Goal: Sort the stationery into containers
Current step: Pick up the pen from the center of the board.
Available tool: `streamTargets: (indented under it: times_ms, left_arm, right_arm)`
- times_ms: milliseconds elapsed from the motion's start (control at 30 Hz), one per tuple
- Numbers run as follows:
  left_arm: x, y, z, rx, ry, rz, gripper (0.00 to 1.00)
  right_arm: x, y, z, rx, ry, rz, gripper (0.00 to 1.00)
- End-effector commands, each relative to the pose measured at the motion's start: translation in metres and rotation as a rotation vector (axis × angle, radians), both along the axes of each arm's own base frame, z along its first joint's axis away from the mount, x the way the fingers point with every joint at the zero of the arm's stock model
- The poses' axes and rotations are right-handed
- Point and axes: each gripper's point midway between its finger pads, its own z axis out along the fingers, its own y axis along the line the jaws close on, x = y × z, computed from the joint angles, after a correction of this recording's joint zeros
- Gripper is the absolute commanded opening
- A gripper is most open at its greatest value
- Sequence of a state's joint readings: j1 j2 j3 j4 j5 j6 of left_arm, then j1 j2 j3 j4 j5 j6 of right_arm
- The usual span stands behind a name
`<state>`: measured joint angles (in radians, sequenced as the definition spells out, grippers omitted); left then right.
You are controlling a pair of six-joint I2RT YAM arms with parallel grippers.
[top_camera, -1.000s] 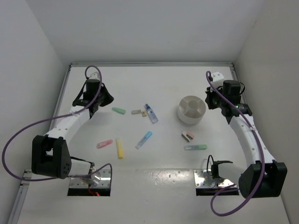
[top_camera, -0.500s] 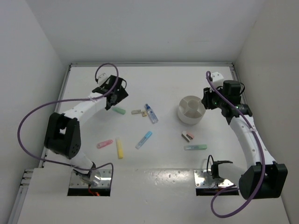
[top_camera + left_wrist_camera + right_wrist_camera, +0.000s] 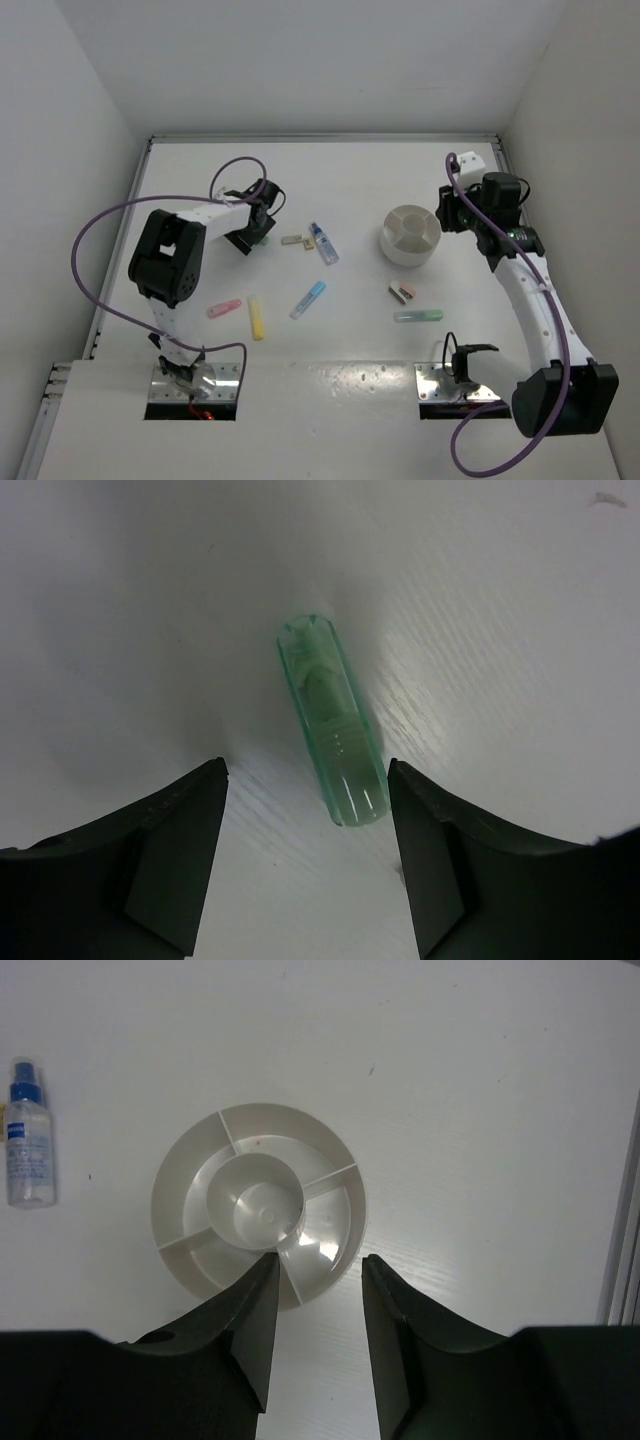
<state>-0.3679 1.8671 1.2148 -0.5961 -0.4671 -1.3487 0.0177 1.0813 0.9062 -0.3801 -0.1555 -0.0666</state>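
Left pincer [image 3: 305, 770] open astride the green stick [image 3: 332, 735]
The stick lies flat toward the tabletop's [image 3: 350, 180] far-left corner, long axis pointing away from the wrist, untouched; right pincer [image 3: 320, 1260] half-open, empty, above the white dish [image 3: 330, 1150].

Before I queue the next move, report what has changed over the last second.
The left hand swung rightward to the green stick and now sits open astride it, gripping nothing. The right hand barely shifted; it hangs open above the rim of the white dish. Nothing was picked up or released. The green stick, dish, bottle and yellow stick lie where they were.
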Motion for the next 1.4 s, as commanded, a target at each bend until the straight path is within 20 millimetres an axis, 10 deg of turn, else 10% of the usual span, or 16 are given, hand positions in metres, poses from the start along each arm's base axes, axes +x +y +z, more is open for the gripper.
streamTargets:
  times_ms: [0,367,1367]
  left_arm:
    - [0.015,0.008,0.000,-0.014,-0.034,0.077,0.71]
    - [0.035,0.026,-0.012,-0.011,-0.011,0.125,0.67]
    - [-0.007,0.027,-0.047,0.092,0.229,0.039,0.36]
  right_arm:
    - [0.005,0.000,0.015,0.001,-0.064,-0.012,0.39]
    - [0.006,-0.006,0.023,-0.016,-0.092,-0.044,0.41]
    - [0.004,-0.006,0.031,-0.007,-0.127,-0.048,0.41]
